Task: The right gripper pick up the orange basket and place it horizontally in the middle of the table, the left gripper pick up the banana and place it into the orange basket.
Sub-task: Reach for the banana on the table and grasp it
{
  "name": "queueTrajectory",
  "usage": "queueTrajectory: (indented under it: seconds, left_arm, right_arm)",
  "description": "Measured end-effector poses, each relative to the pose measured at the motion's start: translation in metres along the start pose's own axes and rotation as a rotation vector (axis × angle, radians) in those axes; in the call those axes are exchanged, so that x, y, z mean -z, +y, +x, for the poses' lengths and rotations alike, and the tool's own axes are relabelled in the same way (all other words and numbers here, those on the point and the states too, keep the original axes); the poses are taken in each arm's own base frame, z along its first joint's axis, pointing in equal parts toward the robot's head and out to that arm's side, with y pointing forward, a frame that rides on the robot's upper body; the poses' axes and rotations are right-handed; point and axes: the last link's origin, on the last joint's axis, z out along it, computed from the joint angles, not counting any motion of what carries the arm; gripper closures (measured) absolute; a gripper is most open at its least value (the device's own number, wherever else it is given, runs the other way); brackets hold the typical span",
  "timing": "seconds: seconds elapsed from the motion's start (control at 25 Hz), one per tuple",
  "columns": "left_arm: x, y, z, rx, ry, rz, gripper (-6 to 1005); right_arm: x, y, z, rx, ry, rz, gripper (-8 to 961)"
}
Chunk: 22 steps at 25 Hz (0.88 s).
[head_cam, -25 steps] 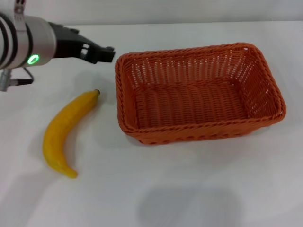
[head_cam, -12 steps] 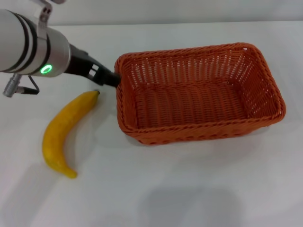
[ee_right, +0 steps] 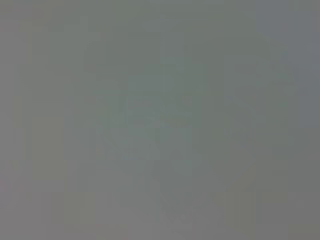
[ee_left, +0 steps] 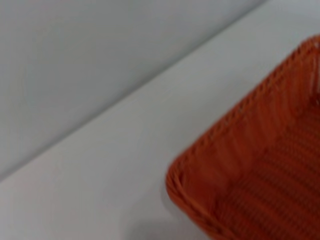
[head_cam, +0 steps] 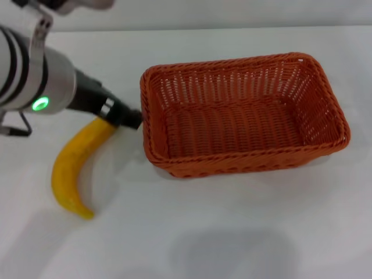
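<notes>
Head view: the left pincer (head_cam: pixel 129 118) sits over the stem end of the banana (head_cam: pixel 72 168), just beside the short left wall of the basket (head_cam: pixel 244 113). Its black tip covers that end of the fruit, and the fingers are not closed on it, but whether they are spread cannot be told. The banana lies on the desk (head_cam: pixel 244 232) toward the left edge, its long axis running from under the pincer back toward the near-left corner, curving as it goes; most of its length lies on the near side of the pincer. The left arm is the only one near it. The right pincer shows in no view, and the right wrist view is a blank grey.

The basket already lies lengthwise across the middle of the desk, empty, so the placing half is still to come and the banana pickup is the step in hand. The left wrist view shows only a corner of the basket (ee_left: pixel 250 175) and bare desk (ee_left: pixel 100 175) by the far wall.

The desk is plain, white and smooth. A grip this near the banana's end may let it swing.
</notes>
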Motion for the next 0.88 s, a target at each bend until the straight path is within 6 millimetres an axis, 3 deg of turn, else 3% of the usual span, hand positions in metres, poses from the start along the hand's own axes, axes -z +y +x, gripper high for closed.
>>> queueTrajectory:
  seconds: [0.44, 0.76, 0.88]
  left_arm:
    - [-0.012, -0.008, -0.056, 0.159, -0.091, -0.007, 218]
    - [-0.009, -0.017, -0.063, 0.201, -0.114, 0.001, 267]
    - [-0.007, -0.018, -0.068, 0.212, -0.144, -0.001, 236]
  right_arm:
    - [-0.002, -0.002, 0.002, 0.014, 0.022, 0.011, 107]
    - [-0.003, -0.001, 0.003, 0.019, 0.037, 0.006, 107]
    - [-0.003, -0.001, 0.004, 0.021, 0.041, 0.005, 107]
